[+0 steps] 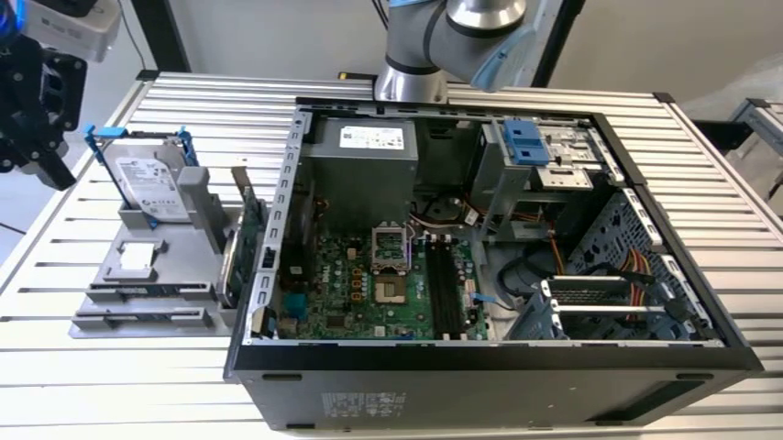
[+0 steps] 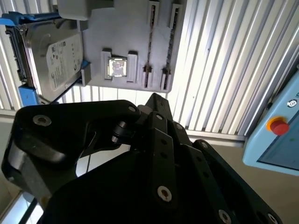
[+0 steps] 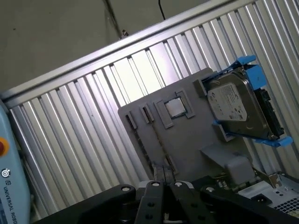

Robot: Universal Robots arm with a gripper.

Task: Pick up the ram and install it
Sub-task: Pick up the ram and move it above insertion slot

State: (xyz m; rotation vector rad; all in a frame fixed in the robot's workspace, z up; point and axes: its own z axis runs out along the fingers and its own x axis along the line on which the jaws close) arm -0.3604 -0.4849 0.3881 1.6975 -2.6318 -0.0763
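The ram [image 1: 147, 291] lies as thin sticks on edge in the narrow slots of a grey holder [image 1: 183, 266] on the table, at the exterior view's left of the open computer case [image 1: 490, 367]. Both wrist views look down on those slotted sticks [image 2: 150, 42] [image 3: 145, 149]. My black gripper [image 1: 51, 174] hangs above the table's edge, further to the exterior view's left than the holder and well clear of it. Its fingers [image 2: 156, 100] [image 3: 164, 186] are shut together with nothing between them. The motherboard's long black memory slots [image 1: 443, 289] lie inside the case.
A hard drive [image 1: 149, 183] in a blue frame leans on the holder, with a square chip [image 1: 137, 259] in a pocket below it. A green expansion card [image 1: 251, 243] stands against the case wall. A blue pendant [image 2: 280, 135] lies beyond the table edge.
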